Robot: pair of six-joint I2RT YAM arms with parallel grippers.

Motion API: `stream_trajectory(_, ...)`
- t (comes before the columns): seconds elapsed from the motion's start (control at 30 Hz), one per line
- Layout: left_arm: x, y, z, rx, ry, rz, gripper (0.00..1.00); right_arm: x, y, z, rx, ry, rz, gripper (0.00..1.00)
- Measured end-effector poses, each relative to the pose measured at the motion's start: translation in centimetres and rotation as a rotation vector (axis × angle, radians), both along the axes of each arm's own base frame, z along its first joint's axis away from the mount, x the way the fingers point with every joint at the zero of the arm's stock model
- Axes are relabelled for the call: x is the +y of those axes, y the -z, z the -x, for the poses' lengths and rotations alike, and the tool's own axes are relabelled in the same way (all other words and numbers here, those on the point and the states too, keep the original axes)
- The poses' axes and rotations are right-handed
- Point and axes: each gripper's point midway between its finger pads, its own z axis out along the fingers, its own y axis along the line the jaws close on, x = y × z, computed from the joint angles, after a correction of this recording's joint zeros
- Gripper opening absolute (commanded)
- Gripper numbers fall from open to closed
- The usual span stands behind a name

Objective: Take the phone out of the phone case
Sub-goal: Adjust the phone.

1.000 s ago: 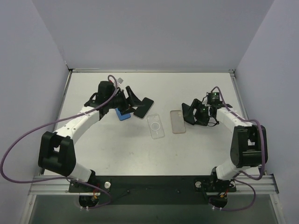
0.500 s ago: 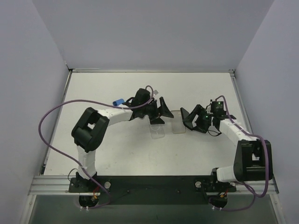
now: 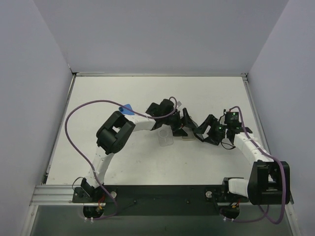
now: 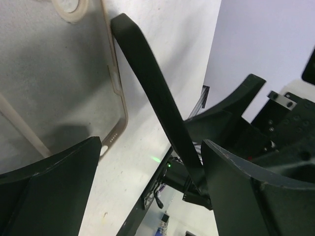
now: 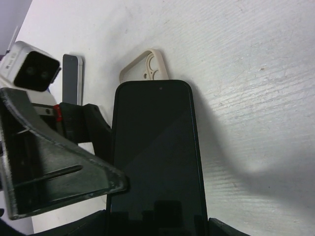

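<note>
Looks pulled free: phone [image 5: 152, 162] clamped in right gripper [image 3: 204, 132], case [image 5: 145, 69] lying flat just beyond. Left gripper [image 3: 182, 125] spread wide, empty. Next up, passing phone to left gripper.

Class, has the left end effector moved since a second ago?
Yes: the left end effector swung right, crossing over the clear case.

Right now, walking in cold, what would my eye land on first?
At the middle of the white table, the right hand grips a black phone by one end, already out of its case. The empty beige case lies flat on the table beside it. The left hand hangs wide open close to the phone.
</note>
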Motion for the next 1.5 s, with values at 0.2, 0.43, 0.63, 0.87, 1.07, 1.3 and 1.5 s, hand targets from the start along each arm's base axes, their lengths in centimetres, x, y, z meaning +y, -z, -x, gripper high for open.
stream_trajectory(0.2, -1.6, 1.2, 0.3, 0.040, 0.005, 0.014, 0.72, -0.1, 0.0, 0.8, 0.006, -0.016, 0.016, 0.18)
stream_trajectory(0.43, -2.9, 0.0, 0.3, 0.028, 0.009, 0.040, 0.28, -0.2, -0.5, 1.4, -0.004, -0.029, 0.025, 0.18)
stream_trajectory(0.63, -3.5, -0.7, 0.2, 0.013, 0.007, 0.049, 0.00, 0.0, -1.0, 1.8, -0.021, -0.047, 0.021, 0.38)
stream_trajectory(0.87, -2.5, -0.3, 0.4, 0.026, -0.005, 0.036, 0.00, 0.3, -3.6, 0.6, -0.085, -0.055, -0.001, 0.78)
stream_trajectory(1.07, 1.1, -3.0, -0.5, 0.022, -0.063, 0.077, 0.00, 0.5, -6.4, -0.9, -0.157, -0.050, -0.017, 0.79)
stream_trajectory(1.3, 6.9, -11.1, -4.0, -0.061, -0.210, 0.298, 0.00, 2.2, -9.1, -2.2, -0.252, -0.012, -0.178, 0.60)
stream_trajectory(1.5, 8.0, -14.4, -4.4, -0.105, -0.243, 0.424, 0.00, 4.1, -9.6, -2.5, -0.289, 0.032, -0.367, 0.46)
